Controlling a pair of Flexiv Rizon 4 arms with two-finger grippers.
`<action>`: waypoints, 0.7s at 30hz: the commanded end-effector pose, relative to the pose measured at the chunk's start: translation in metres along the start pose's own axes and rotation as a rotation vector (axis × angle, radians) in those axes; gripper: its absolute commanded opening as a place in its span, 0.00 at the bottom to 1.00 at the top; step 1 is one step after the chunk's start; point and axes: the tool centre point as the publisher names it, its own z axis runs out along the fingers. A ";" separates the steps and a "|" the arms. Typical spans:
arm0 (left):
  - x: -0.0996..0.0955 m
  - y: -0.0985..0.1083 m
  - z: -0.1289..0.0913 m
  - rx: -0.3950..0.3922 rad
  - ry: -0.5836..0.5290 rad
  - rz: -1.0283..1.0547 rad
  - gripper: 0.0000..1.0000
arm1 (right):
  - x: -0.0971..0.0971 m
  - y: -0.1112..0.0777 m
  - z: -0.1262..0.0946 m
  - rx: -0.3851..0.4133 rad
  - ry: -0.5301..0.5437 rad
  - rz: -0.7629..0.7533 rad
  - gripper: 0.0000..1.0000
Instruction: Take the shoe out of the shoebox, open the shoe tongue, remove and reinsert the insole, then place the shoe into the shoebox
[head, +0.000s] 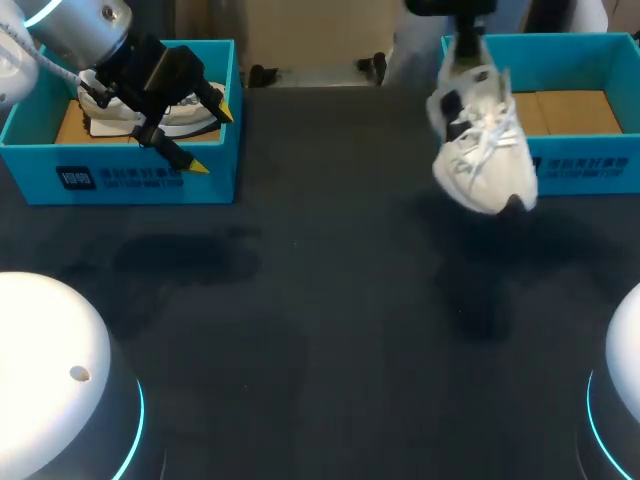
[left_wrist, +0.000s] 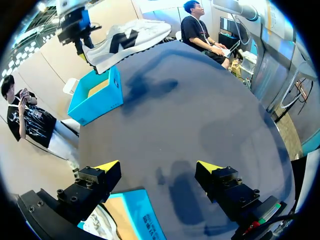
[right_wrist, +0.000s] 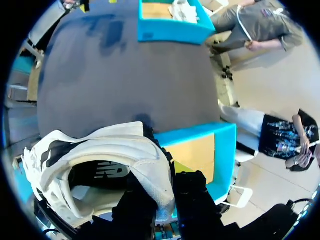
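Dangling over the table (head: 320, 330), white shoe (head: 483, 150) — heel pinched by right gripper (right_wrist: 167, 195) — left gripper (left_wrist: 158, 166) splayed above the left shoebox (head: 150, 175).

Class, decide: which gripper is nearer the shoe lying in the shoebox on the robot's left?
Left. The left gripper hovers open just above the boxed shoe, over the left shoebox. The right gripper is far across the table, shut on the lifted shoe.
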 end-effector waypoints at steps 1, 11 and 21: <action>0.000 0.000 -0.001 -0.003 0.001 0.000 1.00 | -0.020 -0.036 0.016 -0.041 0.008 0.004 0.00; 0.000 0.000 -0.001 -0.003 0.001 0.000 1.00 | -0.054 -0.084 0.025 0.002 -0.061 0.057 0.00; 0.000 0.000 -0.001 -0.003 0.001 0.000 1.00 | -0.054 -0.084 0.025 0.002 -0.061 0.057 0.00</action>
